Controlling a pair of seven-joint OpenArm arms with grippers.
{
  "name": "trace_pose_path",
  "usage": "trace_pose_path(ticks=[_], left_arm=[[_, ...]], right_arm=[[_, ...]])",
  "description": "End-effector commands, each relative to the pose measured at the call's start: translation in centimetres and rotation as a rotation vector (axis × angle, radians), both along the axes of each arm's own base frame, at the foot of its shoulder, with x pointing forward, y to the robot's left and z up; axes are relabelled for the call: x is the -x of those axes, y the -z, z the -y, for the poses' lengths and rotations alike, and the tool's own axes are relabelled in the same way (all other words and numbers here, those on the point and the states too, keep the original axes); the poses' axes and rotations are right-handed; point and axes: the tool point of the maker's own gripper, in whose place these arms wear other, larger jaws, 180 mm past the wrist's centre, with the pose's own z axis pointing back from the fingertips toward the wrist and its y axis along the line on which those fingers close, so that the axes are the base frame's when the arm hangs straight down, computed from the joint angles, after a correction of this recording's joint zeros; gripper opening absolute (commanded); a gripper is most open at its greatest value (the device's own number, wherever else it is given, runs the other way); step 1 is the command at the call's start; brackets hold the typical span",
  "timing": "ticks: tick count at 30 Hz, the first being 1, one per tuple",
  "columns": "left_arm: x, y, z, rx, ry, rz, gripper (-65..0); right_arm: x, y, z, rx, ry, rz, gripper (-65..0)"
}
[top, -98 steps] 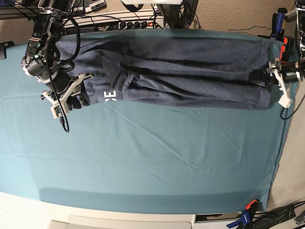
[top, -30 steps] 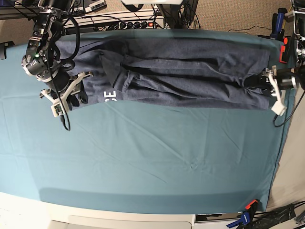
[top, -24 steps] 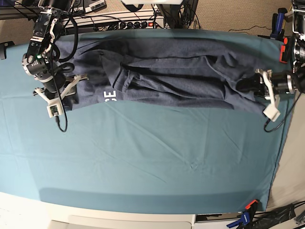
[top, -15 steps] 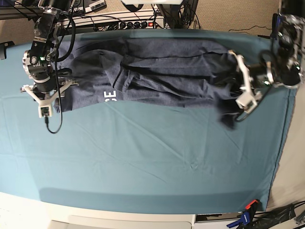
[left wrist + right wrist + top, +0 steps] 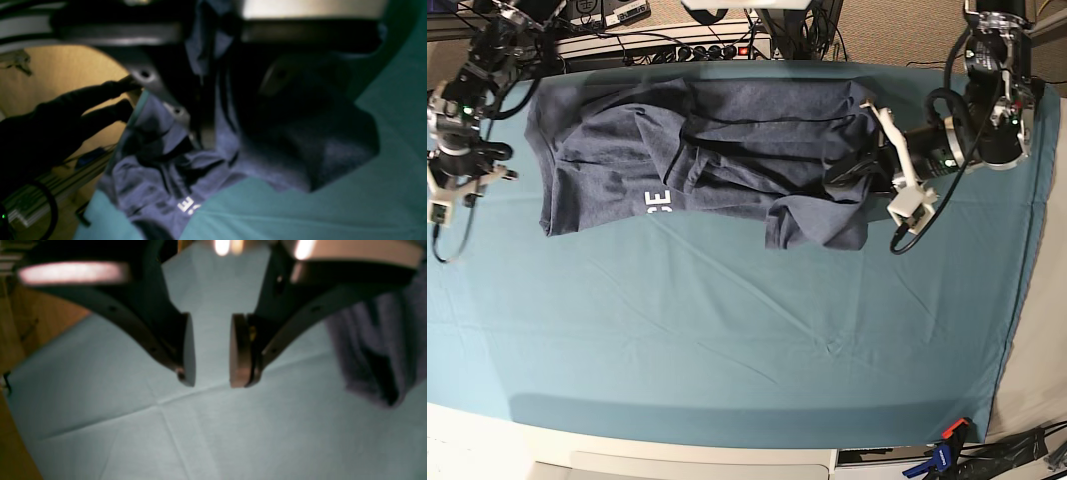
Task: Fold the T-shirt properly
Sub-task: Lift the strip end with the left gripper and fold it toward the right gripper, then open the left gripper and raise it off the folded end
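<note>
The navy T-shirt (image 5: 697, 150) lies bunched along the far side of the teal table cloth (image 5: 727, 330), with white letters (image 5: 658, 202) showing near its front edge. My left gripper (image 5: 849, 176) is shut on the shirt's right end and holds it doubled over the body. In the left wrist view the fabric (image 5: 203, 60) is pinched in the left gripper (image 5: 201, 100) and hangs down to the lettering (image 5: 188, 205). My right gripper (image 5: 467, 176) hovers off the shirt's left edge. In the right wrist view the right gripper (image 5: 211, 373) is open and empty, with the T-shirt (image 5: 377, 350) to one side.
A power strip and cables (image 5: 697, 48) run behind the table's far edge. A clamp (image 5: 942, 455) grips the cloth at the front right corner. The cloth ends near the right edge (image 5: 1017, 300).
The left gripper has carried the shirt's right end leftward over the body. The right gripper has drawn away from the left end to the far left.
</note>
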Motion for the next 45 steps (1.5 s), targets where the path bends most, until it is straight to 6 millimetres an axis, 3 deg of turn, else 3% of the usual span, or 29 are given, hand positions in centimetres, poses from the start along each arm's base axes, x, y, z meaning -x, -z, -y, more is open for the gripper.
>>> trace_pose_path(ticks=[1,9,15,35,45], left_arm=[[-0.2,-1.4,0.6,0.048,0.007,0.038,-65.0],[2.2,0.1,5.9,0.071,0.109,-0.023,-65.0],[3.6,0.0,9.3,0.097,0.177,-0.023,-65.0],[3.0,-0.3,11.4,0.128,0.119,-0.028,-65.0],[3.8,0.2,12.3,0.102,0.153,-0.024,-65.0]], right_arm=[[-0.4,-1.9,0.6,0.034,-0.007,0.050,-46.1],[-0.3,-1.8,0.6,0.020,-0.004,0.058,-46.1],[0.0,-1.5,0.6,0.020,-0.004,0.044,-46.1],[-0.1,-1.5,0.4,0.008,-0.010,0.051,-46.1],[-0.1,-1.5,0.3,0.000,-0.014,0.056,-46.1]])
